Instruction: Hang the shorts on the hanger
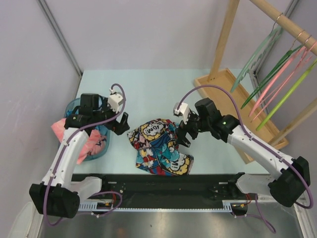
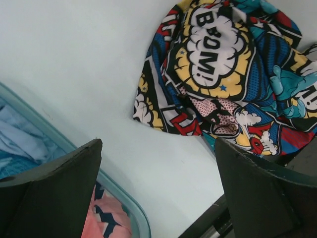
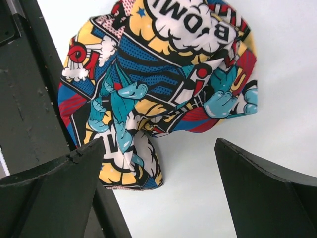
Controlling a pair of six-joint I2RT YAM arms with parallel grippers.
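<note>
We see the shorts [image 1: 159, 147] lying in a crumpled heap on the tabletop [image 1: 148, 89], in the middle and close to its near edge, not on the hanger [image 1: 287, 94]. The hanger hangs from the wooden rod [image 1: 282, 20] at the far right, well apart from the cloth, among darker green and pink hangers.

The left claw [image 1: 120, 126] stands with its fingers wide apart and nothing between them, just beside the left edge of the heap. The right claw [image 1: 183, 136] is likewise spread and empty, at the right edge of the heap.

We judge these to be the risks:
- The cloth is bunched and we cannot pick out the waistband, so a pinch may take only 1 layer or a loose wad, and the shorts would then hang lopsided or slip free.
- The 2 claws could pull against each other and tighten the bundle.
- The heap reaches the dark rail at the near edge and could drag over it.
- The lime hanger sits close to its neighbours, so a reach could snag the wrong one.
- The blue basket [image 1: 74, 104] of laundry sits just left of the left claw, which could catch on it.

As for writing, a white burst [image 2: 210, 47] on the print reads "BOM!". Other letters are folded under, and we can make out no brand tag.
</note>
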